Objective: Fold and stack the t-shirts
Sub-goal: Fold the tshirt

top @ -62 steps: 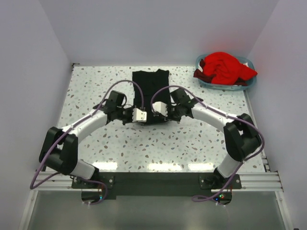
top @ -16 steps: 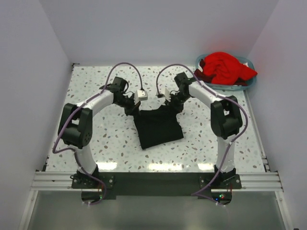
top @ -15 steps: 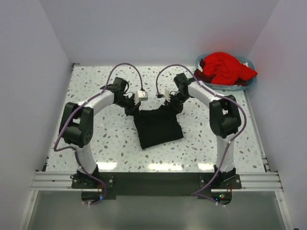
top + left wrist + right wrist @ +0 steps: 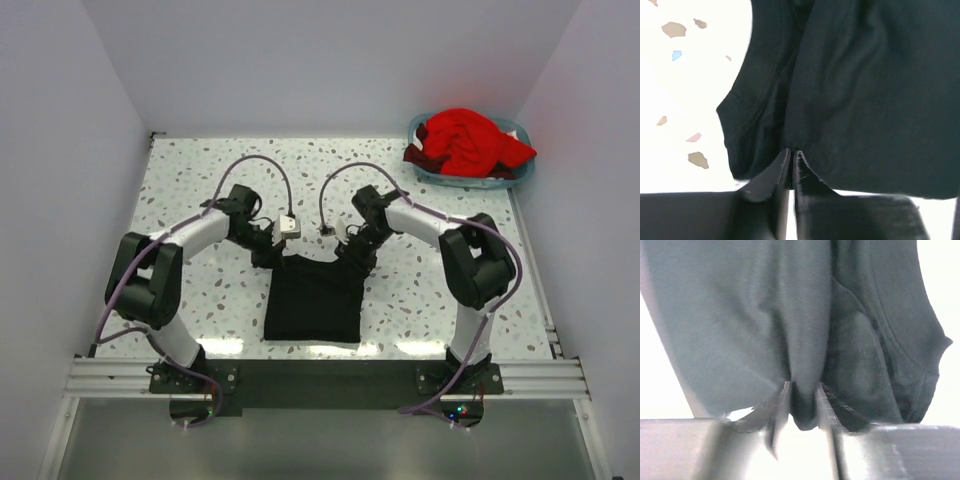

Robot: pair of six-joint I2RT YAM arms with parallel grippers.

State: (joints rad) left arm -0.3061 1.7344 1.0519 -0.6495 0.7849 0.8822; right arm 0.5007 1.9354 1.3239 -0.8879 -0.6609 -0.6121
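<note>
From above, the light blue basket (image 4: 470,183) at the far right corner of the bench (image 4: 200,180) holds the red t-shirt (image 4: 465,140) in a heap, while the folded black t-shirt (image 4: 312,300) sits by the middle of the near edge, its long axis running near to far. The left wrist view shows the left gripper (image 4: 791,155) pinched tight on the black cloth's edge. The right wrist view shows the right gripper (image 4: 802,390) clamped on a bunched fold of it.

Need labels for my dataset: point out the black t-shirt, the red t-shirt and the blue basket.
black t-shirt (image 4: 312,300): top external view, centre of the folded cloth.
red t-shirt (image 4: 465,138): top external view, top of the bunched heap.
blue basket (image 4: 468,182): top external view, near rim.
</note>
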